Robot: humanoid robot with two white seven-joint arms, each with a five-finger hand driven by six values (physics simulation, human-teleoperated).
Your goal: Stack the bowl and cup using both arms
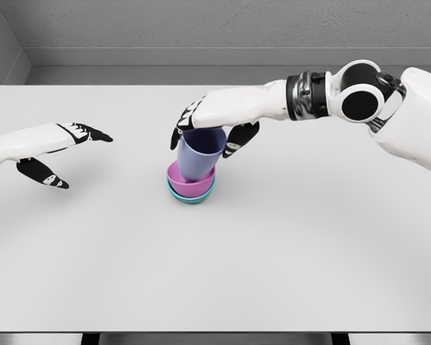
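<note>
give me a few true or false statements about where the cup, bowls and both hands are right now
1. The lavender plastic cup sits inside the pink plastic bowl. True.
2. The pink bowl rests in a teal plastic bowl. True.
3. The cup stands perfectly upright. False: it leans, its rim tipped toward the right.
4. The left hand holds the cup. False: it is open, apart from the stack on the white table; the right hand is around the cup's rim.
5. The bowls lie side by side. False: they are nested.
</note>
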